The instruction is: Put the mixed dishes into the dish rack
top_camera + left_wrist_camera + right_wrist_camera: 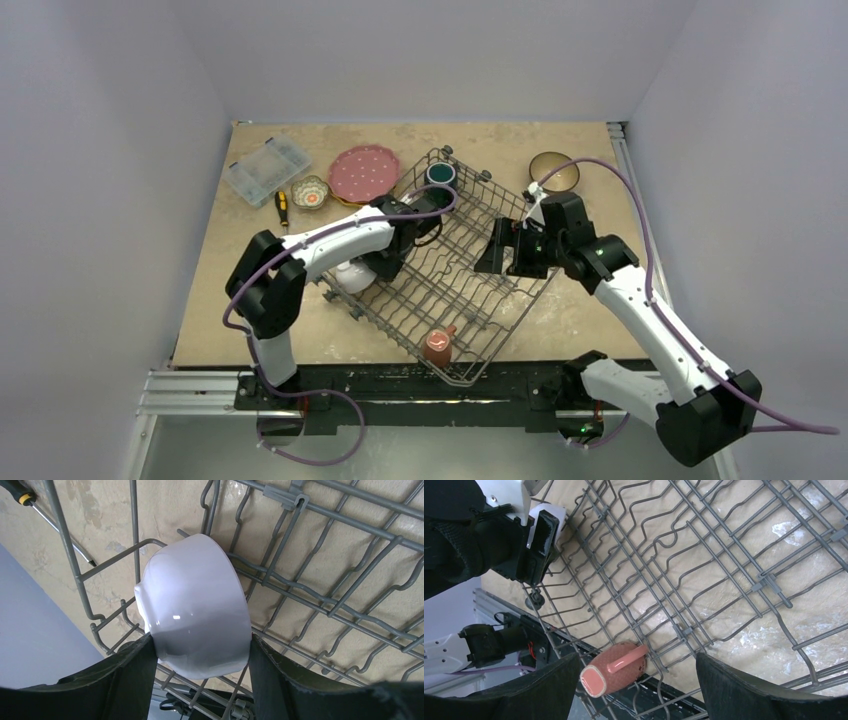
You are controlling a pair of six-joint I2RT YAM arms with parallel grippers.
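No readable text, label or number — anywhere.

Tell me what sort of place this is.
Likely a robot test booth, not a kitchen: plain pale walls box in a worn table, two arms bolt to a metal rail, the dish rack sits staged.

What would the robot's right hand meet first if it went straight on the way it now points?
Probably the pink mug, lying on its side in the dish rack between the fingers of the open right hand. Depth is unclear, so the rack's wires beside it could come first.
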